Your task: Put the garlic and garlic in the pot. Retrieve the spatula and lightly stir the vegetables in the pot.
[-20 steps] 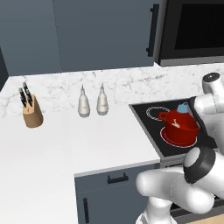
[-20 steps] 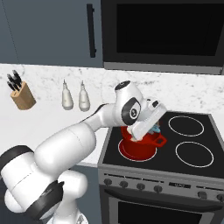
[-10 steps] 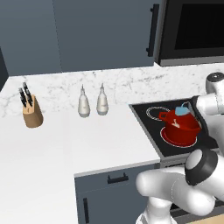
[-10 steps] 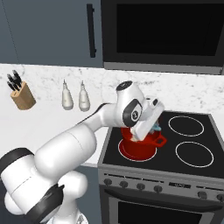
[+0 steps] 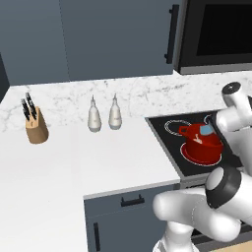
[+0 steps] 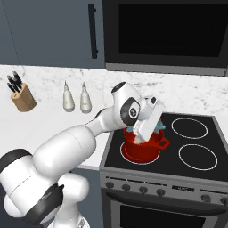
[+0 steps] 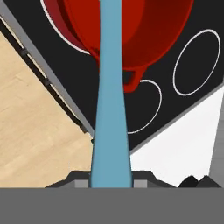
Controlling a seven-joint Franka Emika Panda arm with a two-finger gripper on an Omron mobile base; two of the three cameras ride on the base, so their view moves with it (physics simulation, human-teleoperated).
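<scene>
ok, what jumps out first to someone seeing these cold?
The bright red pot on the stove's near-left burner, with the white arm bent over it. Next, the light-blue spatula clamped in the end effector, its handle running straight toward the pot in the hand view. On the white counter to the left stand a knife block and two pale bottles.

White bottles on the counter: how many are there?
2. The left bottle and the right bottle stand side by side against the marble backsplash, between the knife block and the stove. None seems hidden.
</scene>
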